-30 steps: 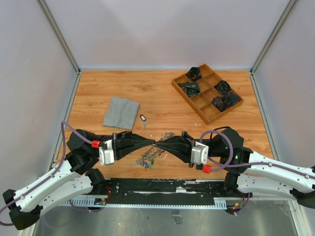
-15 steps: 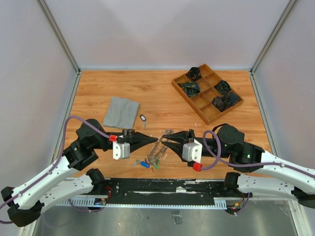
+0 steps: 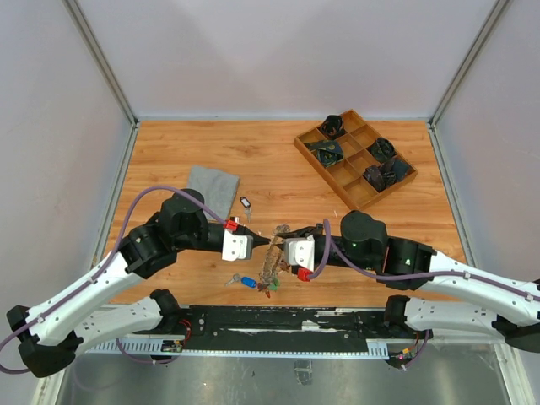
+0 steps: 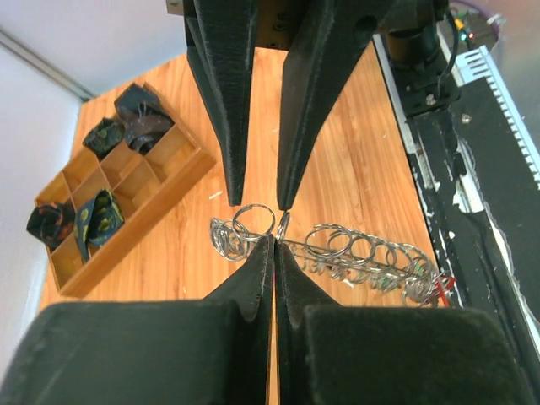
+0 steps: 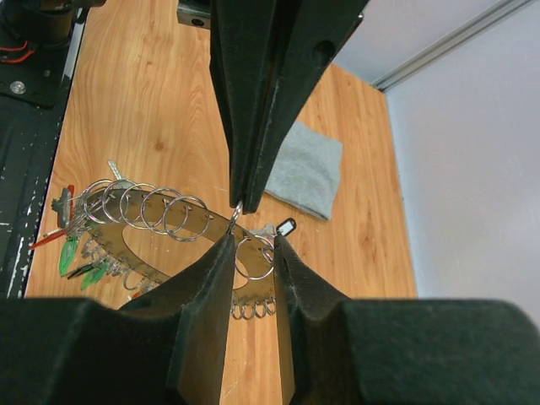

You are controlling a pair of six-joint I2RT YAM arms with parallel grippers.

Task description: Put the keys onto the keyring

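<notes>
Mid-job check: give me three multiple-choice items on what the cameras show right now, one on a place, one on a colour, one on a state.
1. The grey cloth lies: A) on the left half of the table; B) on its right half; C) at its centre.
2. The loose key just left of the keyring has a tag coloured: A) yellow; B) blue; C) orange.
3. The jaws of the left gripper are: A) wide apart; B) out of view; C) closed.
Answers: 1 A, the cloth sits left of centre beside the left arm. 2 B, the top view shows a blue oval. 3 C, the left wrist view shows the tips meeting.
</notes>
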